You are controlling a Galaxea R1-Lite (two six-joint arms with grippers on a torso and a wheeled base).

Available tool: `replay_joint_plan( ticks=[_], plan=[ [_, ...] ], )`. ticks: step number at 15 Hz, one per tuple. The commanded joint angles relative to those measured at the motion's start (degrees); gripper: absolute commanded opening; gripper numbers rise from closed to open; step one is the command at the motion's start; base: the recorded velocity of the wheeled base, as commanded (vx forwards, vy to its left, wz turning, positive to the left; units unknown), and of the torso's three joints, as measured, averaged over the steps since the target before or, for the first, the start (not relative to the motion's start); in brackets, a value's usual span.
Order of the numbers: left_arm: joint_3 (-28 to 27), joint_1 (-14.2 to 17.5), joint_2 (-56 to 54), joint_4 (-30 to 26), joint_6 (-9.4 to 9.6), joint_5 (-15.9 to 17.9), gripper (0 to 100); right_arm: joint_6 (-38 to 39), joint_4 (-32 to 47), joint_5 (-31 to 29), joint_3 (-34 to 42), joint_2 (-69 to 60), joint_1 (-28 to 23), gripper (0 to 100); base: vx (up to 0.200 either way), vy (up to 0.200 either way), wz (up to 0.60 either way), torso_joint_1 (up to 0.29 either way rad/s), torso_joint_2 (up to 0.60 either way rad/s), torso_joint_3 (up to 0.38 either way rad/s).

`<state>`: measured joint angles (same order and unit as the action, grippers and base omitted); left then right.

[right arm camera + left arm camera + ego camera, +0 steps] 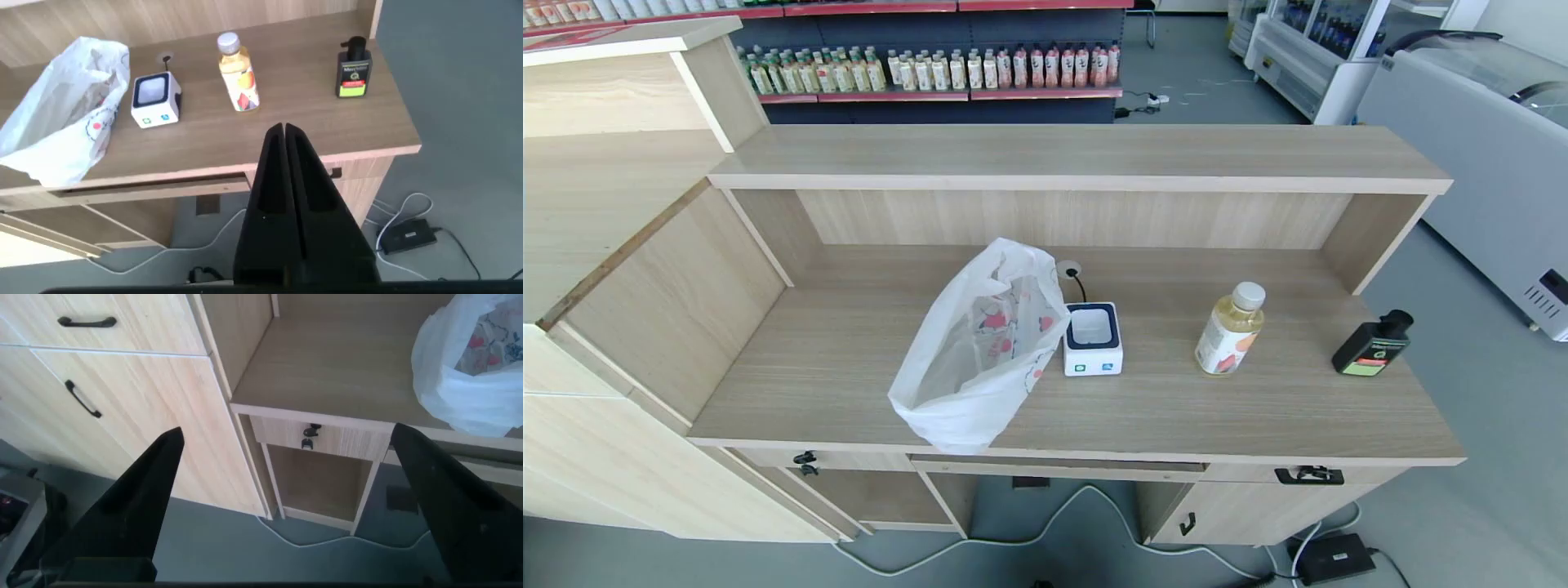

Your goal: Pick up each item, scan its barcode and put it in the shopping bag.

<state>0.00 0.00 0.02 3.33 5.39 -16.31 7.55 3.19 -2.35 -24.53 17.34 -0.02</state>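
A white plastic shopping bag (980, 347) lies open on the wooden counter, left of middle; it also shows as the bag (478, 367) and the bag (69, 102). Right of it sits a small white barcode scanner (1092, 339), the scanner (154, 100). A yellow drink bottle (1230, 329) with a white cap stands further right, the bottle (237, 72). A black bottle (1372, 345) stands near the counter's right end, the same bottle (353, 69). My left gripper (286, 482) is open, high in front of the counter's left end. My right gripper (284, 163) is shut, empty, in front of the counter.
The counter (1258, 408) has a raised back shelf (1078, 155) and side walls. Drawers and cabinet doors (98, 384) sit below it. Cables and a black power brick (1335, 557) lie on the floor. Shelves of bottles and freezers stand behind.
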Motion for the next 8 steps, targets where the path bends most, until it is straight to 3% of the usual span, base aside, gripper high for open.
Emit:
replay_joint_plan(
  ticks=[1,7,8],
  plan=[
    [0.0,0.0,-0.02,0.01,-0.03,-0.04,100,6.25,0.41,-6.7,-24.87,30.83,-2.61,0,0.0,0.0,0.0,0.0,0.0,0.0],
    [0.0,0.0,-0.02,0.01,-0.03,-0.04,100,6.16,-2.49,-7.49,-23.55,38.56,-2.52,0,0.0,0.0,0.0,0.0,0.0,0.0],
    [0.0,0.0,-0.02,0.01,-0.03,-0.04,100,5.64,-5.65,-6.96,-18.01,41.99,-1.29,0,0.0,0.0,0.0,0.0,0.0,0.0]
  ],
)
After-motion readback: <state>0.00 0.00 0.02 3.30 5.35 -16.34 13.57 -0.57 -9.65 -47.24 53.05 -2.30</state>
